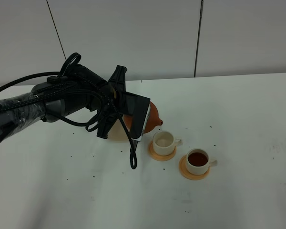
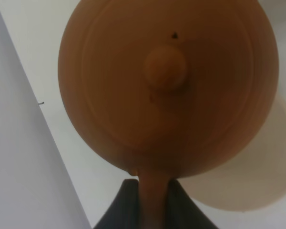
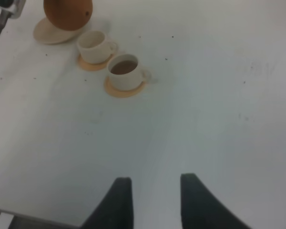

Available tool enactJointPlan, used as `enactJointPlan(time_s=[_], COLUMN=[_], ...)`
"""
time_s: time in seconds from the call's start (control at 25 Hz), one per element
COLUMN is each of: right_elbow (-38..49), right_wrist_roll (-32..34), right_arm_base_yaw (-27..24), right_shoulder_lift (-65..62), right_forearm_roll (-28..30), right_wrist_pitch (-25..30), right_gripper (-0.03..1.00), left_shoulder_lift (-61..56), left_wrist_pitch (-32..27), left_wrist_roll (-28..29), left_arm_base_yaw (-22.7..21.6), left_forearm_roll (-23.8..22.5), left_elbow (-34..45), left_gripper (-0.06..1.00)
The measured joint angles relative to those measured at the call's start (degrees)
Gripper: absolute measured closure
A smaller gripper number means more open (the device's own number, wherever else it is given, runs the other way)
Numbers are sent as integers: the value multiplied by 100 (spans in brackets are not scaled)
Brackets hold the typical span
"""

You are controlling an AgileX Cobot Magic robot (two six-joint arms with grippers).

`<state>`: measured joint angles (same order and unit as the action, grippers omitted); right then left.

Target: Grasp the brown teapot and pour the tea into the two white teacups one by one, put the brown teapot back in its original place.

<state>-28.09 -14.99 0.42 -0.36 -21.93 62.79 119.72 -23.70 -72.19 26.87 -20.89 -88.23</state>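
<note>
Now | left gripper [image 2: 152,188] clamped on brown teapot [image 1: 154,117] (handle, seemingly) | right gripper [image 3: 155,188] apart

The high camera overlooks the table [image 1: 238,105]; the left wrist hugs the teapot [image 2: 167,86] (the farther right wrist shares the teacups [image 3: 93,45] [image 3: 125,71]).

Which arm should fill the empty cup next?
Left. The left end effector grips the brown teapot by its handle right beside the empty teacup; the right end effector is open, holds nothing and sits far from it.
</note>
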Motion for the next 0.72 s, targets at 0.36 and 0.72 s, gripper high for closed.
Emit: enactJointPlan(time_s=[0.36,0.72], right_elbow=[0,0], right_wrist_roll=[0,0], right_arm_base_yaw=[0,0], right_shoulder_lift=[0,0], right_forearm_roll=[0,0], right_wrist_pitch=[0,0], right_gripper=[72,72], left_shoulder_lift=[0,0], left_wrist_pitch=[0,-97], left_wrist_roll=[-546,-564], left_arm_base_yaw=[112,186], left_forearm_roll=[-235,-761], left_elbow=[0,0], left_gripper=[78,78])
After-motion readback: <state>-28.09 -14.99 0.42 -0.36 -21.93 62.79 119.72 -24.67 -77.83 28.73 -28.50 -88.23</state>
